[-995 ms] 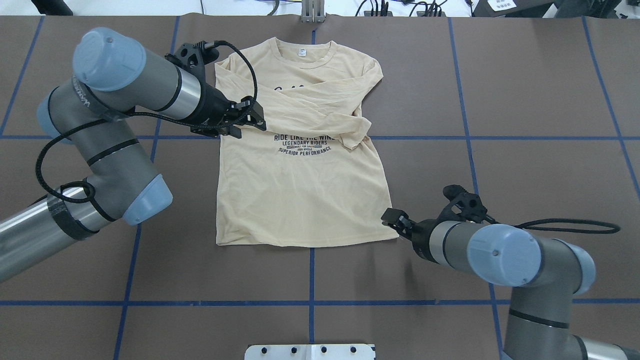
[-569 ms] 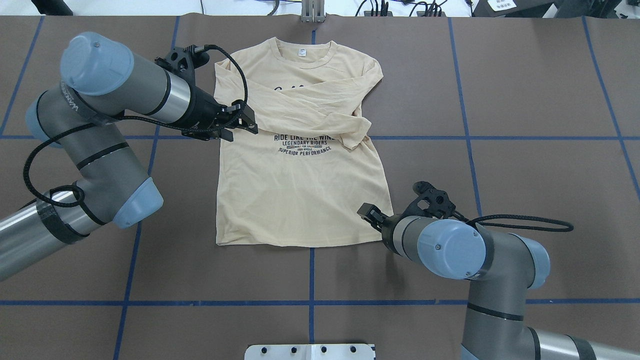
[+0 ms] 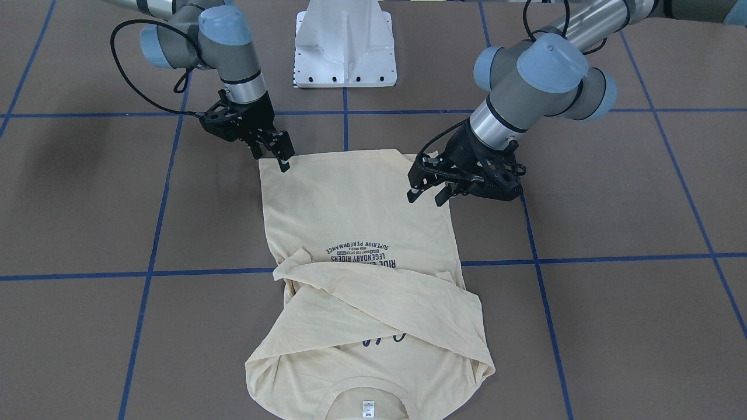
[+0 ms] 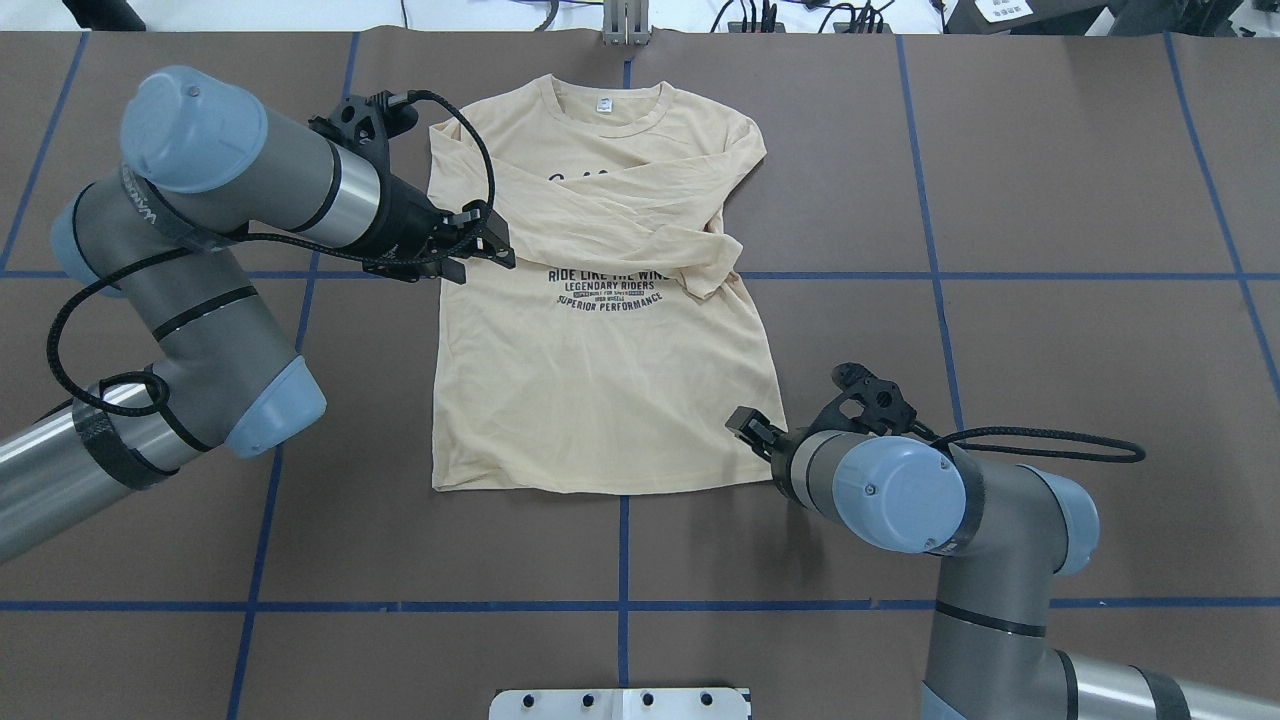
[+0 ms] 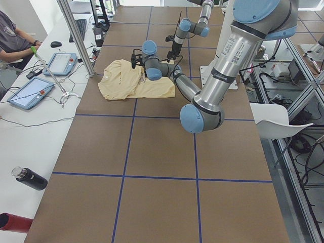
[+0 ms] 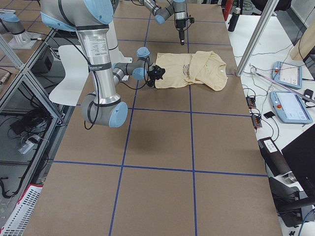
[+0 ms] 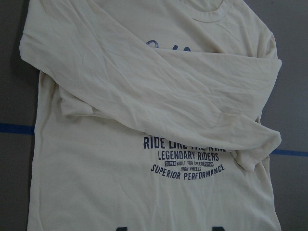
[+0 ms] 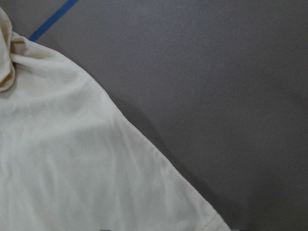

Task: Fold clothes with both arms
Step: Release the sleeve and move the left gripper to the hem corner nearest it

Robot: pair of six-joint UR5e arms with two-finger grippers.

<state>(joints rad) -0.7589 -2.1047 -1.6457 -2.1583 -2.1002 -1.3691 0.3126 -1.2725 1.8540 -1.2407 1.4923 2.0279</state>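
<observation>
Read from behind the robot, left side first. The grey tubular left arm (image 4: pixel 240 175) with pale blue joint caps had its black two-finger left gripper (image 3: pixel 425 197) hovering with fingers apart and nothing in them. It hung over the left edge of the pale cream-yellow long-sleeved T-shirt (image 4: pixel 600 400), about level with the navy print (image 4: pixel 610 290). The shirt lay flat, front up, on the brown table covering (image 4: pixel 1050 180) with its blue tape lines. Its sleeves were crossed over the chest, and its long axis ran from hem (robot's side) to collar (far side). The black right gripper (image 3: pixel 272 158) sat low at the hem's right corner, fingers seemingly apart, no cloth visibly pinched. Judgement: a hem-to-collar fold wants both hem corners. The right gripper was at its corner, while the left corner lay well robot-ward of the left gripper.
</observation>
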